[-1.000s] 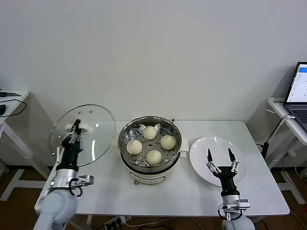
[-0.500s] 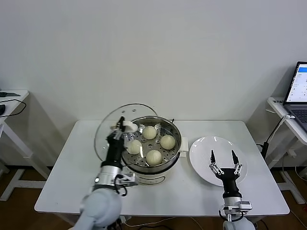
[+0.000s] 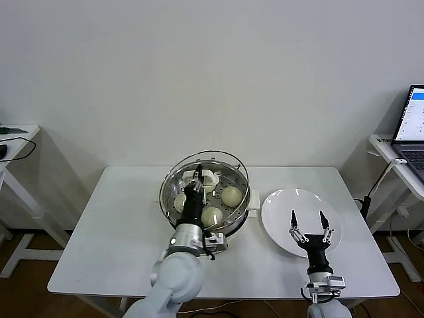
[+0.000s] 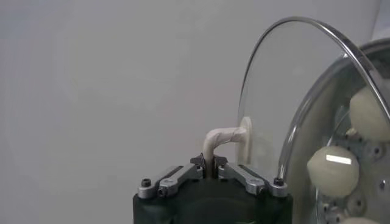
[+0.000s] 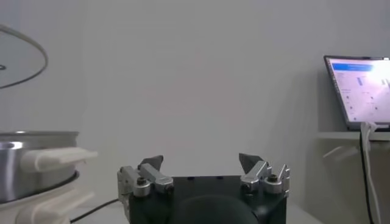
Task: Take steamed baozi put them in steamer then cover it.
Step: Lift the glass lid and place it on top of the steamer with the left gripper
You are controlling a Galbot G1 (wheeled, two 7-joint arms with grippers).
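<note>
At frame centre the left pincer (image 3: 196,179) gripped the cover (image 3: 222,173) by its handle; glass, rigid, breakable. Right pincer (image 3: 309,222) stood wide open, empty.

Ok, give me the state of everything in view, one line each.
Steamer: open, lid not seated.
Lid: held tilted over the steamer.
Baozi: inside the steamer.
Plate: empty.
Left gripper: shut on lid handle.
Right gripper: open, over the plate.
Laptop: screen on.

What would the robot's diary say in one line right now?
step: covering | left gripper: shut on cover handle, cover held over steamer | baozi: in steamer | right gripper: open over plate
</note>
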